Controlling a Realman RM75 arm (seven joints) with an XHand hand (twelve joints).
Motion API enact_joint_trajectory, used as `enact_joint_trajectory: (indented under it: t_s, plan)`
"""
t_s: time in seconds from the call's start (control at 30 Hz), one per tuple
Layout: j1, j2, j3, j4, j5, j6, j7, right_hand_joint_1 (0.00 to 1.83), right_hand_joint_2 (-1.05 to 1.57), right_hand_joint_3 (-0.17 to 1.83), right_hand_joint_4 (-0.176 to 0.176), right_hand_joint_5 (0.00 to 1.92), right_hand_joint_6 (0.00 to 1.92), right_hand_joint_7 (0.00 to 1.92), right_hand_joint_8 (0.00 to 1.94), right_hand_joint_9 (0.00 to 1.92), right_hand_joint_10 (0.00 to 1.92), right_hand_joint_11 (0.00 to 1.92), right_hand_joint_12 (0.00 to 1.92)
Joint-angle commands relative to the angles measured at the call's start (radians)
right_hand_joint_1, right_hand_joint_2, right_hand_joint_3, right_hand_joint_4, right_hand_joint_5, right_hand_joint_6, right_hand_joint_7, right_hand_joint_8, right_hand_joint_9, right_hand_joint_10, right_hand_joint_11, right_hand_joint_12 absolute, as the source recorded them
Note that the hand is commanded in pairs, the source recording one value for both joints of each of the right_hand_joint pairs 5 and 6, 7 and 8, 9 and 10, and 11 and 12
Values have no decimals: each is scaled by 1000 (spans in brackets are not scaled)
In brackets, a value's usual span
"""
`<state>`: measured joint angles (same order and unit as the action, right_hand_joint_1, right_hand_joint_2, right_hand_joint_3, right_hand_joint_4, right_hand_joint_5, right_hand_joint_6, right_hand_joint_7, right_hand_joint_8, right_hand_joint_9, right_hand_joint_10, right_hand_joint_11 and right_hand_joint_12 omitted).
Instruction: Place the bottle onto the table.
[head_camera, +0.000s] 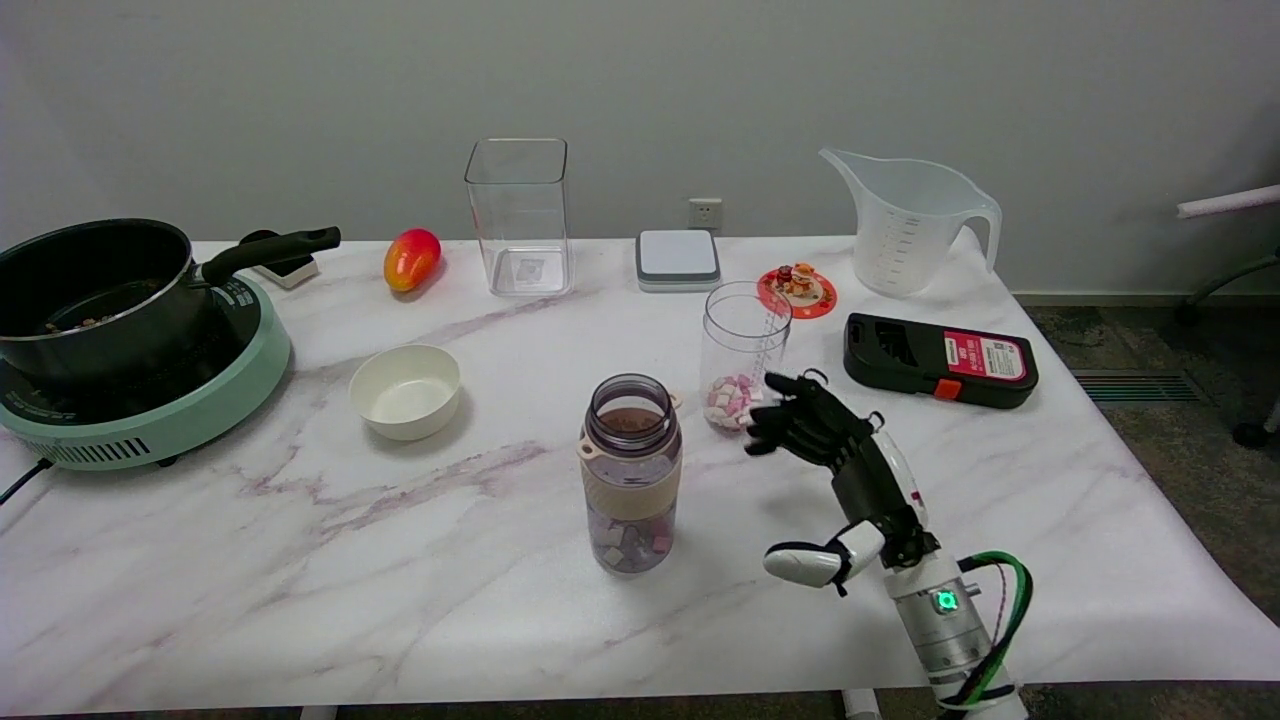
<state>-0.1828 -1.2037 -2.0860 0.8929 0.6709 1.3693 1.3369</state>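
Note:
An open purple-tinted bottle (631, 472) with a beige band stands upright on the marble table (300, 560), with small pink and white pieces in its bottom. My right hand (835, 470) hovers to the right of it, a clear gap between them. Its fingers are spread toward the bottle and hold nothing. Just behind the fingertips stands a clear cup (743, 355) with pink and white pieces.
A white bowl (405, 390) sits left of the bottle. A black pot (95, 290) on a green cooker is at far left. At the back are a mango (411, 258), clear container (519, 215), white scale (677, 259), measuring jug (912, 220) and black case (940, 360).

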Motion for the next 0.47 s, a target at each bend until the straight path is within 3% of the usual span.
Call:
enact_joint_trajectory:
  t_s: [0.03,0.07,0.17,0.47]
  plan:
    - [-223,8,89,-26,333,252,-165,1217,-98,579,0,576,576,1105,1105,1118,1118,1216,1216]
    - [-248,16,97,-26,379,278,-175,1245,-115,695,0,566,566,1143,1143,1204,1204,1282,1282]
    - [-303,53,128,9,451,285,-199,1268,-93,792,0,579,579,1173,1173,1279,1279,1344,1344]
    - [-258,121,277,62,624,307,-208,1270,-56,821,0,627,627,1176,1176,1211,1211,1329,1329]
